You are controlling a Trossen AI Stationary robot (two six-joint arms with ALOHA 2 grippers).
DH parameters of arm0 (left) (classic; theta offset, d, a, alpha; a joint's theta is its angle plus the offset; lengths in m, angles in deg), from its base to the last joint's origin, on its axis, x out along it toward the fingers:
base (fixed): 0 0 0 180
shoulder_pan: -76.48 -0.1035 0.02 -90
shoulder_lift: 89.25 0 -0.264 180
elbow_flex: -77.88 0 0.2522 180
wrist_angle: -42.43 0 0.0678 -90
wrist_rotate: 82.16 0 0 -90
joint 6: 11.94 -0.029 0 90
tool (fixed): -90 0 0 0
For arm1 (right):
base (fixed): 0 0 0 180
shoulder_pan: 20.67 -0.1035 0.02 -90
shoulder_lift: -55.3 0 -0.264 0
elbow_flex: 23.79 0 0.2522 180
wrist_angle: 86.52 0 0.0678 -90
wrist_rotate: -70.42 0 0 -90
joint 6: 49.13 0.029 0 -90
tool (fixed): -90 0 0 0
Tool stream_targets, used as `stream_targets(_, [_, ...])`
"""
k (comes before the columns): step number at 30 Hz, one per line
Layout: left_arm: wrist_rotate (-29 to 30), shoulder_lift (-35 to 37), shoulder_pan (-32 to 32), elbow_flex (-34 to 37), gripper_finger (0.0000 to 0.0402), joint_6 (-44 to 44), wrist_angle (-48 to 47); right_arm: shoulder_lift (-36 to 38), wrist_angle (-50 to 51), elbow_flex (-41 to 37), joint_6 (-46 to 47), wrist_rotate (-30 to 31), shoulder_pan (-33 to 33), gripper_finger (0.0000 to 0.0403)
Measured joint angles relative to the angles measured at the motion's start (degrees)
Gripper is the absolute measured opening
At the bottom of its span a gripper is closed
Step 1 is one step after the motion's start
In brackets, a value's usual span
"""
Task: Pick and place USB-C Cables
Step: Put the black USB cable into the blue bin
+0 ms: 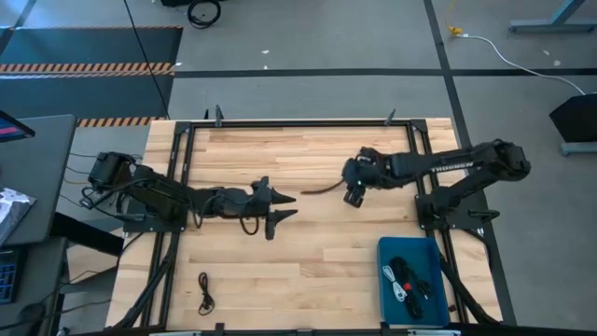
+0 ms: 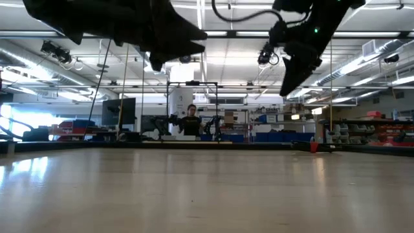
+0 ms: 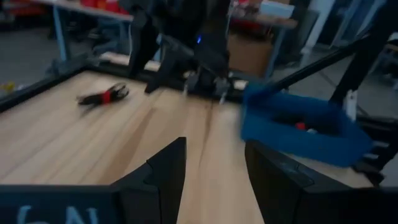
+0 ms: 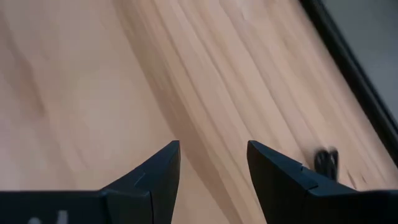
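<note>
One USB-C cable, a black bundle with a red band (image 1: 322, 189) (image 3: 102, 96), lies on the wooden table toward the back right, under my right arm. Another small black bundle (image 1: 205, 291) lies near the front left. More cables, black and white (image 1: 406, 278), lie in the blue tray (image 1: 438, 254) (image 3: 298, 130) at the front right. My left gripper (image 1: 285, 207) (image 3: 214, 168) hangs open above mid-table, with nothing between its fingers. My right gripper (image 1: 353, 198) (image 4: 214, 168) is open too. It slants down over bare wood just left of the banded cable and is well above the table in the low view (image 2: 294, 77).
A black metal frame (image 1: 177, 168) runs around the table top. In the right wrist view a small dark thing (image 4: 326, 162) lies close to that frame. Bare wood lies between the arms and the tray. A person (image 2: 191, 120) stands far off in the room behind.
</note>
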Motion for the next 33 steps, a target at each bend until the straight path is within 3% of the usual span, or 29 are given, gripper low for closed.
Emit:
stream_targets(12, [-0.2, -0.01, -1.12, 0.0, 0.0171, 1.16, -3.44, 0.0, 7.18, 0.0, -3.29, -1.86, 10.24, 0.0191])
stream_targets(21, [-0.57, -0.02, -1.25, -0.83, 0.0171, 1.16, -3.94, 0.0, 6.45, 0.0, -4.66, -3.34, 13.9, 0.0189])
stream_targets(33, [-0.61, -0.02, -0.42, -7.45, 0.0171, 1.13, -19.18, 0.0, 10.36, 0.0, -6.21, -4.76, 17.08, 0.0188])
